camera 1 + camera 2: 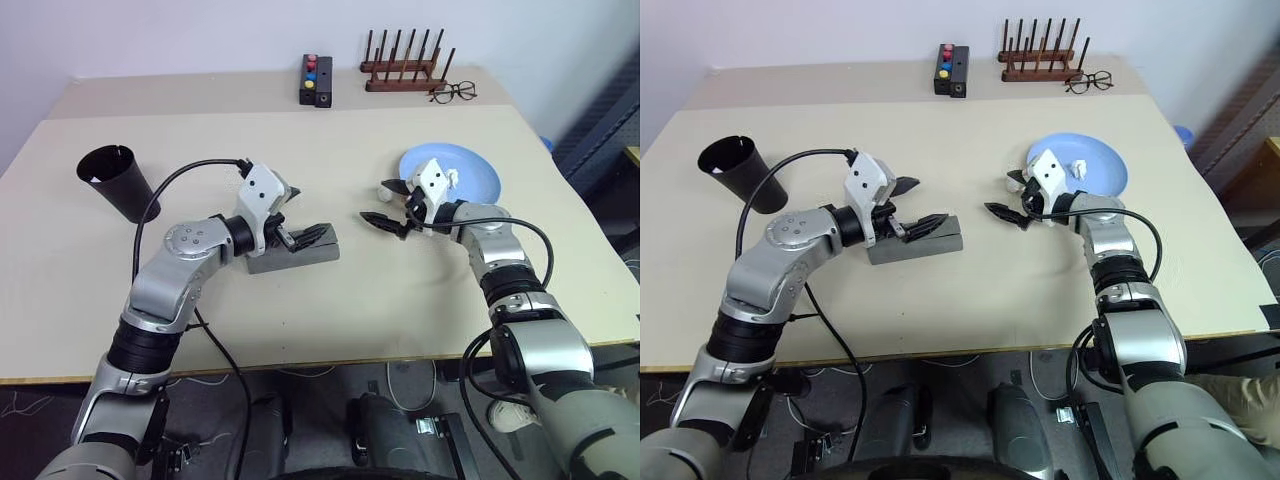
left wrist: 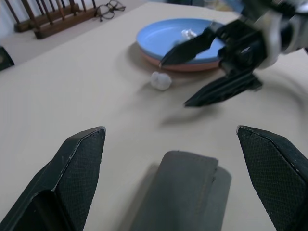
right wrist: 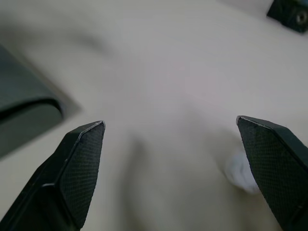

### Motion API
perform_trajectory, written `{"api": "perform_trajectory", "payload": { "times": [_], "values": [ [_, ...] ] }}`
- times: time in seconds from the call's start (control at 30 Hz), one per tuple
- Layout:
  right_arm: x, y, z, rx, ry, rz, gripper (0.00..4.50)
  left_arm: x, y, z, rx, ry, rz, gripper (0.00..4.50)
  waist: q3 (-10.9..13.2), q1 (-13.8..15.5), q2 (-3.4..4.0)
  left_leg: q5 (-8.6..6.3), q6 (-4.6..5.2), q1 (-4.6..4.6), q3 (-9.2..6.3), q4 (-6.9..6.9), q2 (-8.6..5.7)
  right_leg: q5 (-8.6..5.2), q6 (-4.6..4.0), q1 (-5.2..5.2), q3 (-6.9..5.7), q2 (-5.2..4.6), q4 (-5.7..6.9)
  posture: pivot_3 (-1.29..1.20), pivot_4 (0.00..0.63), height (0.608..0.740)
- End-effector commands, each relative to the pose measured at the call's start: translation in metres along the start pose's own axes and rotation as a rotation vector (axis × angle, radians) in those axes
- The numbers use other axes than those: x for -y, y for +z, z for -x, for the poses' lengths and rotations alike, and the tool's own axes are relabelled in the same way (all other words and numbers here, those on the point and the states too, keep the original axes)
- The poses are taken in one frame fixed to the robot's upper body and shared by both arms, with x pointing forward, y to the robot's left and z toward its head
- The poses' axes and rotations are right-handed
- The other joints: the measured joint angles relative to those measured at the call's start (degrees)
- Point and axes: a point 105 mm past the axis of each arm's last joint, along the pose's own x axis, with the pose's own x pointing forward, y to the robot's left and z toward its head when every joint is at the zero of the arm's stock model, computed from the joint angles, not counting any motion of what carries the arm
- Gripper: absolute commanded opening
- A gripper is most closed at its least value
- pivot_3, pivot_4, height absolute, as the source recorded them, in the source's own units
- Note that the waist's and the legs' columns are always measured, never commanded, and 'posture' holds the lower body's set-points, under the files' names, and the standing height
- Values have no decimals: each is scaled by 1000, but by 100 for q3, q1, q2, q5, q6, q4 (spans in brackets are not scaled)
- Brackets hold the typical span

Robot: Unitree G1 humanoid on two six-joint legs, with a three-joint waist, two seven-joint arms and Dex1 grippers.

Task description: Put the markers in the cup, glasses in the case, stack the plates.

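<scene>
Nearest us, at centre frame, our left gripper hangs wide and empty just over the grey case, which looks shut; our right gripper, also wide and empty, hovers right of centre. We should probably steady the case with one gripper before handling its lid. Further back, the blue plate sits stacked on the pink plate at right, and the cup stands at far left.

Beige table. At its far edge: wooden peg rack; wire-framed spectacles just beside it; black button box with red, blue and yellow buttons. Small white lump mid-table.
</scene>
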Motion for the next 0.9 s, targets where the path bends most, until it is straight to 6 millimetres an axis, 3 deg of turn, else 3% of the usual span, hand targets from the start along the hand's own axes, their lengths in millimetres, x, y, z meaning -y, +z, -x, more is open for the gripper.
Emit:
{"api": "perform_trajectory", "payload": {
  "times": [0.03,0.47,0.9],
  "values": [
    [9,13,-6,16,-53,43,4466,-2,11,10,32,25,-19,4500,0,-5,0,0,0,0,0,-1,0,0,0,0,0,1,0,0,150,740],
    [13,17,-20,-10,-115,45,4466,4,15,20,34,54,-9,4500,0,-3,0,0,0,0,1,-1,0,0,0,-1,3,-2,0,0,150,740],
    [25,11,-17,-63,-200,62,4466,4,19,23,38,71,-8,4500,0,-9,0,0,-1,0,1,-1,1,0,0,-2,4,-1,0,0,150,740]
  ]
}}
